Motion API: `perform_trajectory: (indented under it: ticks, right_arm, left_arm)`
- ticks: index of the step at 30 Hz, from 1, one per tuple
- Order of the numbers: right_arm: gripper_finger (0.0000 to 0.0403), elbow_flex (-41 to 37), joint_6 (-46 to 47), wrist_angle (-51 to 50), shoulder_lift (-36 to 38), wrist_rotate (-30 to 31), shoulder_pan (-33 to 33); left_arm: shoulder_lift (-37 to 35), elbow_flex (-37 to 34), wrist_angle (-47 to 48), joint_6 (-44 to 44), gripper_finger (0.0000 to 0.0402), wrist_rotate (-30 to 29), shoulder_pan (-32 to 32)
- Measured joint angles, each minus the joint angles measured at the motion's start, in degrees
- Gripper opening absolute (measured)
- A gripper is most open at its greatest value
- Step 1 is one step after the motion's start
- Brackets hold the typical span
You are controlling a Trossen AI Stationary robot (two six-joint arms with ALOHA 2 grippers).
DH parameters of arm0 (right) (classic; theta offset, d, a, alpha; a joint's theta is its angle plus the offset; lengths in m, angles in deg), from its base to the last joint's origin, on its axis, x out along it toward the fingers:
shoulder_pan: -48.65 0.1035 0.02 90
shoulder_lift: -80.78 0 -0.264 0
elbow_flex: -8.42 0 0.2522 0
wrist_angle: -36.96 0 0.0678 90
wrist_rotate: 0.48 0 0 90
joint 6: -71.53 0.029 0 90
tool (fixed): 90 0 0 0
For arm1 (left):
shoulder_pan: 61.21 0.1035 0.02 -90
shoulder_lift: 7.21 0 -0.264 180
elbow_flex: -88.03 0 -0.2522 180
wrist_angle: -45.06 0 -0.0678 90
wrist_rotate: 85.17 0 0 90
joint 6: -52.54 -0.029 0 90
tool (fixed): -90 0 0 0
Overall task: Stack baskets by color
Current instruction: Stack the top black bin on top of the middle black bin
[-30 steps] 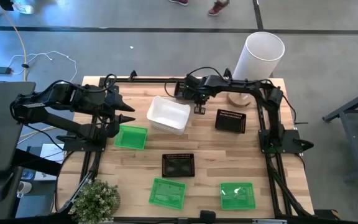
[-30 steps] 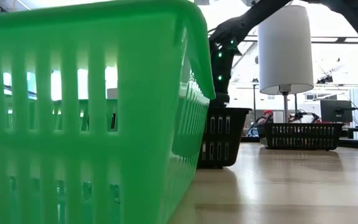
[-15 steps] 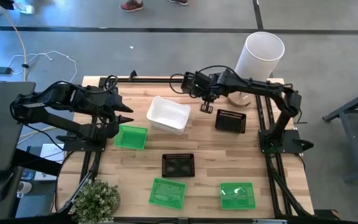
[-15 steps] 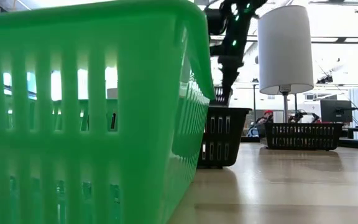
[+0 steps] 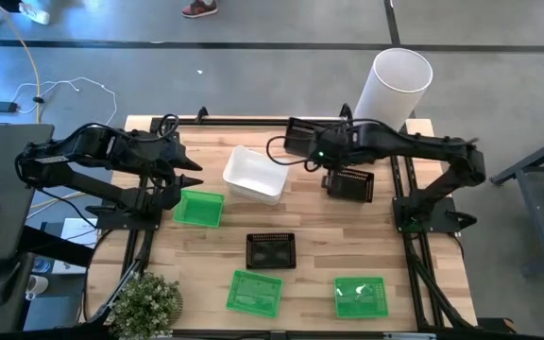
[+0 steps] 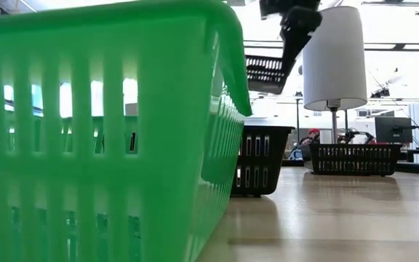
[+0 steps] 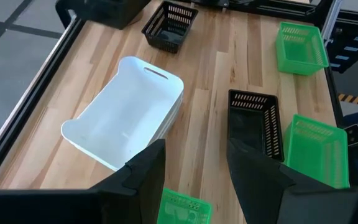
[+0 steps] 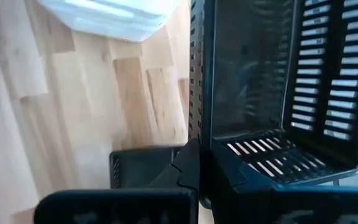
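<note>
Above the right half of the table (image 5: 300,222), hangs from the right gripper (image 5: 331,168): pinched tight on one slotted wall of a black basket (image 6: 269,73), lifted clear of the wood and tilted, open side turned partly sideways. Hovers close over, or just beside, the second black basket (image 5: 352,185) standing near the right rail; cannot tell from above how well the two line up. Leaves a third black basket (image 5: 271,250) alone mid-table, well apart.

Risks from here, as a judgement:
- Grips by a single thin wall only, so could swing or slip out on a quick wrist turn.
- Comes down tilted, so might land a corner on the lower rim and wedge askew instead of nesting.
- Could shove the light lower basket along the smooth wood, since nothing pins it.
- Could catch slats on slats and drag the lower one up again on release.
- Might brush the white baskets (image 5: 256,174), piled just to the left, if swung wide.

At the left edge, waits with the left gripper (image 5: 193,176) part open and holding nothing, just beside one green basket (image 5: 200,208). Adds little danger there. Leaves the other two green baskets (image 5: 254,291) apart along the near edge, unstacked.
</note>
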Motion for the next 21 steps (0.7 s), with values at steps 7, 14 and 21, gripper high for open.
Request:
perform_trajectory:
  ticks: [7,14,21]
  right_arm:
    - [0.0,-2.2,2.8,0.2,2.0,0.0,2.9]
    - [0.0,-15.9,4.5,6.5,8.0,-0.3,5.5]
    - [0.0,-24.4,6.0,7.6,15.2,-2.6,7.7]
  left_arm:
    - [0.0,0.0,0.0,0.0,0.0157,0.0,0.0]
    - [0.0,0.0,0.0,-0.1,0.0157,0.1,0.0]
    - [0.0,0.0,0.0,-0.1,0.0157,0.0,0.0]
